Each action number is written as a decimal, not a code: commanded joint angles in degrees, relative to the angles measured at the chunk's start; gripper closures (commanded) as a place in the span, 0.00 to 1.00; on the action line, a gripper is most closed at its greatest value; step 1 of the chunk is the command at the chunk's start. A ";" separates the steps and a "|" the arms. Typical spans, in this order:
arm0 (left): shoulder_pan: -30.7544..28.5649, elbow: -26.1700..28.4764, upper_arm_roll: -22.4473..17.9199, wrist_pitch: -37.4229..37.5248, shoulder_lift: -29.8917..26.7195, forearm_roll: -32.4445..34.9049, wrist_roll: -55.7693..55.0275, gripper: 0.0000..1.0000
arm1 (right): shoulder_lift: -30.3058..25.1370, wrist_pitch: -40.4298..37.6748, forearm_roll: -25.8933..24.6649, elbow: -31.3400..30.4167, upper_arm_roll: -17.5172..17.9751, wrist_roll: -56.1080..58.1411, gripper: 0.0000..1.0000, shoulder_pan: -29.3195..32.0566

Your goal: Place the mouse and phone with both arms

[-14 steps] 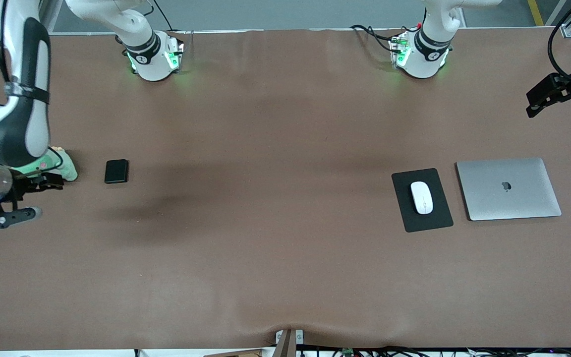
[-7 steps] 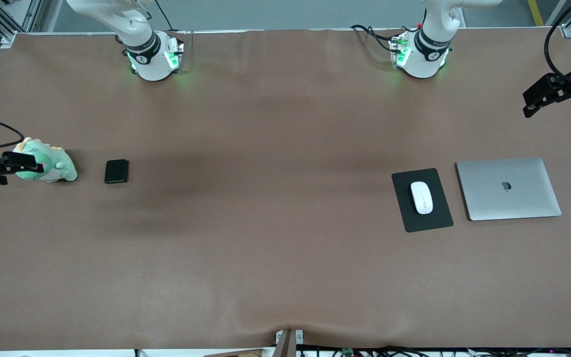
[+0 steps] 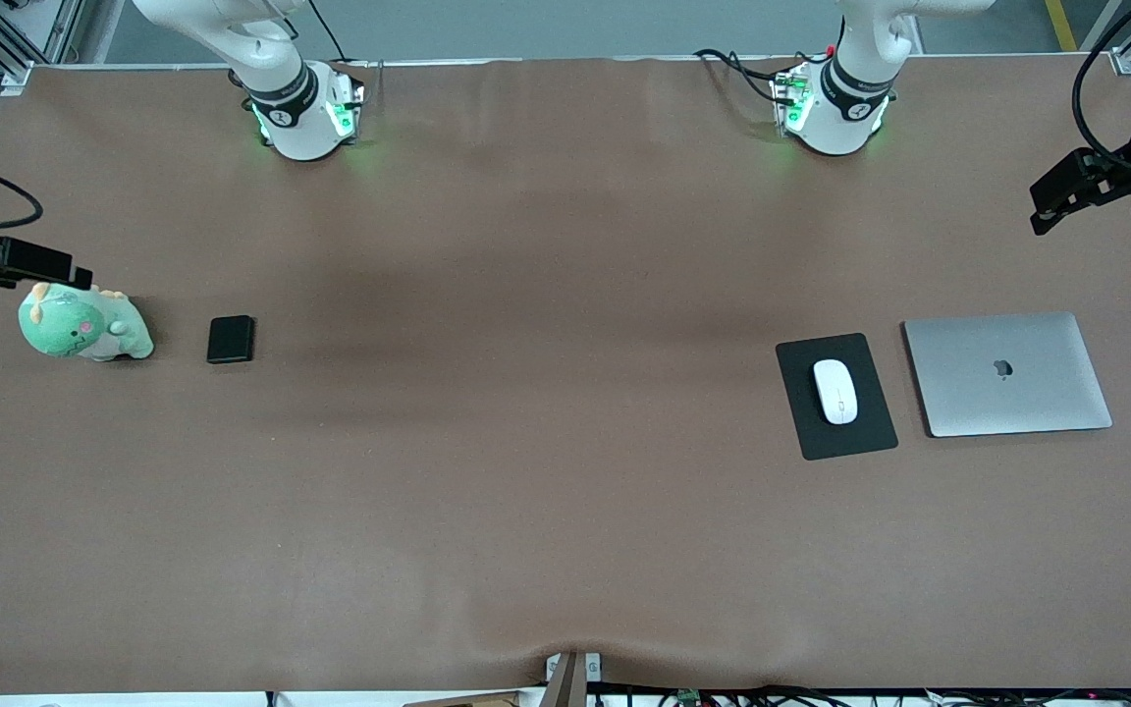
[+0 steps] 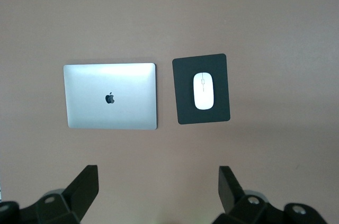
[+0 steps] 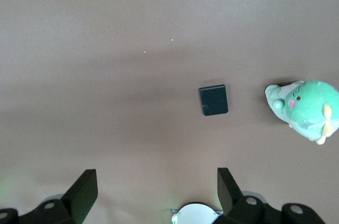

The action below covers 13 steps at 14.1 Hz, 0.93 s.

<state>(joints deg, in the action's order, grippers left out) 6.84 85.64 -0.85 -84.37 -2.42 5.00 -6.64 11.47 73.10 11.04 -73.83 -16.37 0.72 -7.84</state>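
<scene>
The white mouse [image 3: 835,391] lies on a black flat pad [image 3: 806,422] beside the silver laptop [image 3: 1007,373]. It also shows in the left wrist view [image 4: 202,90]. The black phone [image 3: 231,339] lies on the table toward the right arm's end, beside a green plush toy [image 3: 82,330]. It also shows in the right wrist view [image 5: 213,100]. My left gripper [image 3: 1066,193] is up over the left arm's end of the table, open and empty [image 4: 158,187]. My right gripper [image 3: 35,265] is up over the right arm's end, above the plush toy, open and empty [image 5: 157,187].
The brown table [image 3: 546,471] spreads wide between the phone and the pad. The two arm bases [image 3: 305,113] [image 3: 831,108] stand along the edge farthest from the front camera. The right wrist view shows the plush toy [image 5: 304,110] beside the phone.
My right arm has swung up and out toward the table's end, uncovering the plush toy. My left gripper has shifted only slightly. The phone, mouse and laptop have not moved.
</scene>
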 commanded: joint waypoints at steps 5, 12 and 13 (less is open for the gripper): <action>0.19 -0.12 0.67 0.52 0.05 -0.87 0.75 0.00 | -13.30 3.70 -8.49 -12.89 16.45 -14.69 0.00 6.25; 0.10 -0.21 0.85 0.52 0.14 -0.87 0.83 0.00 | -16.84 6.09 -8.49 -18.28 16.02 -13.64 0.00 9.33; 0.19 -0.21 0.85 0.52 0.14 -0.87 0.83 0.00 | -16.49 6.01 -8.49 -17.58 16.10 -13.64 0.00 9.51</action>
<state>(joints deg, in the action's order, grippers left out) 6.94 85.67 -0.04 -84.37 -2.26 5.00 -6.64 -4.11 78.40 3.35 -90.69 -1.41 -13.44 0.19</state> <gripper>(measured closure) 0.000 0.000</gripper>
